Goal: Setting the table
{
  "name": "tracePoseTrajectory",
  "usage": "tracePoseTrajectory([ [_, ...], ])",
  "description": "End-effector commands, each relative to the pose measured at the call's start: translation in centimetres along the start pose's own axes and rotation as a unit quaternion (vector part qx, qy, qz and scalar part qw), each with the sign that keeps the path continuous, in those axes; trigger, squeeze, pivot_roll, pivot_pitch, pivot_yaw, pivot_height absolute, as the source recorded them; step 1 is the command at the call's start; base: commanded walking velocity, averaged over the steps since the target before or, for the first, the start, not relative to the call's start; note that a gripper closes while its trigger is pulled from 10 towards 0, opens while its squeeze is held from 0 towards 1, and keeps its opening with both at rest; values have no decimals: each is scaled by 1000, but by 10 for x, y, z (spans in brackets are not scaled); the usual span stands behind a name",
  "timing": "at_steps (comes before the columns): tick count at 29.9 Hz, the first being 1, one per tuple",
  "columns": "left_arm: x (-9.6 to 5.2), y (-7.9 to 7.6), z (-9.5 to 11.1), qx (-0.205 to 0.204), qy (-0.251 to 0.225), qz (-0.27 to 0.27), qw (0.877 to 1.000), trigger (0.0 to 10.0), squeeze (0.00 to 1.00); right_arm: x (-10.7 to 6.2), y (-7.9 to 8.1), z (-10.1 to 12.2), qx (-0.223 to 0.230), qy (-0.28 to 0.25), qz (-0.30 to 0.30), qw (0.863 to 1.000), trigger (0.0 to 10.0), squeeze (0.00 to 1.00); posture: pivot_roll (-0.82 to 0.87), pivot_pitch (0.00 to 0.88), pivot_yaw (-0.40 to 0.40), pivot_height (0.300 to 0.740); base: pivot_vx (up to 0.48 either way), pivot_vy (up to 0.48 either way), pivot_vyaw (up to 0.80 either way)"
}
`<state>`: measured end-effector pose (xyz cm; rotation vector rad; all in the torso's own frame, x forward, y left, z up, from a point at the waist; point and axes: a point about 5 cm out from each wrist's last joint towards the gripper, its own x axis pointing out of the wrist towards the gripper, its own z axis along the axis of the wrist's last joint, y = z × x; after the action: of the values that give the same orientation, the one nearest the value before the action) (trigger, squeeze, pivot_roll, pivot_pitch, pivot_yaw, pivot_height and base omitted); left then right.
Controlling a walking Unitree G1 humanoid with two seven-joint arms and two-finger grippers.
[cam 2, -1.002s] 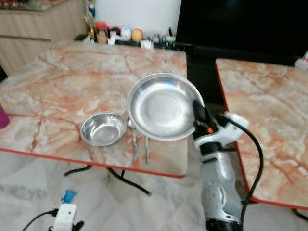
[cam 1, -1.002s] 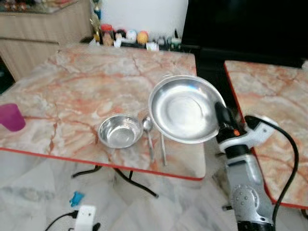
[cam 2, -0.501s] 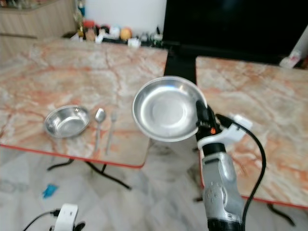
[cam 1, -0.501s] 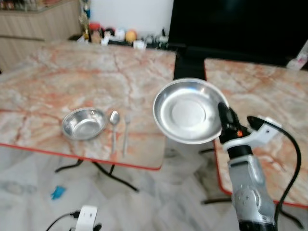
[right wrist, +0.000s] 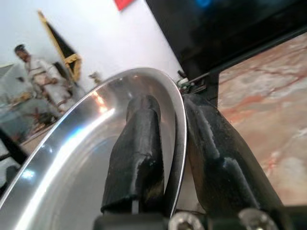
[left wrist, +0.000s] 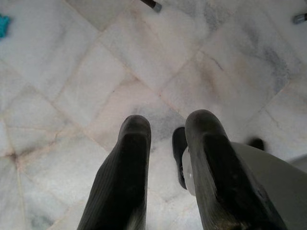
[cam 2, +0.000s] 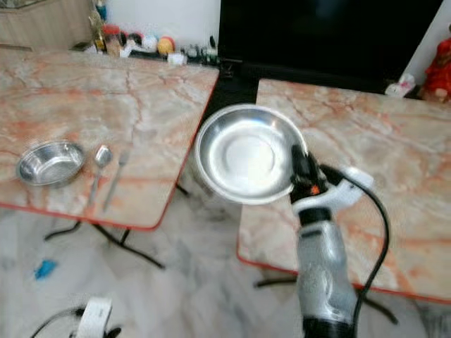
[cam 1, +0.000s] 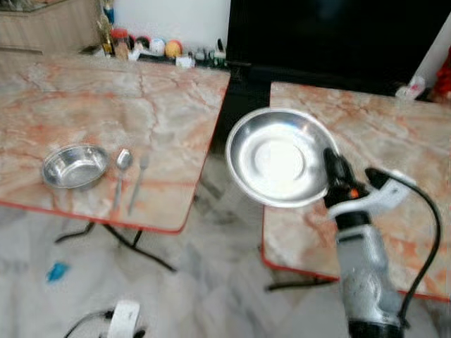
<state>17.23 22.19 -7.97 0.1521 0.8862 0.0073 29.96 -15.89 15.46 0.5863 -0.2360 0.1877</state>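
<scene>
View has swung right vs a sec ago: bowl (cam 1: 75, 165), spoon (cam 1: 121, 169), fork (cam 1: 137, 183) now far left. Plate (cam 1: 278, 156), clamped at rim by right pincer (cam 1: 332, 167), is held over gap, nearing right table (cam 1: 394, 134) — prob. placed there next.

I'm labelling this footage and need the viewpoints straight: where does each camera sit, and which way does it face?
Left eye view: on the head, looking forward and down at two marble tables; the right gripper holds a steel plate above the gap between them.
Right eye view: beside it, same scene, with bowl, spoon and fork.
Left wrist view: along the left gripper, down at the floor.
Right wrist view: along fingers clamping the plate's rim.
Shared: eye views and right wrist view all show the plate.
</scene>
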Motion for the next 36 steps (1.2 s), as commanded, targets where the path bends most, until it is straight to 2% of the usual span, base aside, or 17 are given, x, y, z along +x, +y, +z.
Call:
tracePoseTrajectory([
  [1, 0, -6, -1, 4, 2, -9, 1000, 10000, 0, -1, -6, 9, -11, -14, -10, 1000, 10000, 0, 65, 0, -59, 740, 0, -345, 0],
  [28, 1, -3, 1, 7, 3, -10, 1000, 10000, 0, -6, -14, 8, -15, -19, -33, 999, 10000, 0, 59, 0, -43, 740, 0, -342, 0],
  [36, 1, -3, 2, -4, 2, -11, 1000, 10000, 0, -3, -15, 9, -16, -22, -37, 999, 10000, 0, 66, 0, -46, 740, 0, -246, 0],
])
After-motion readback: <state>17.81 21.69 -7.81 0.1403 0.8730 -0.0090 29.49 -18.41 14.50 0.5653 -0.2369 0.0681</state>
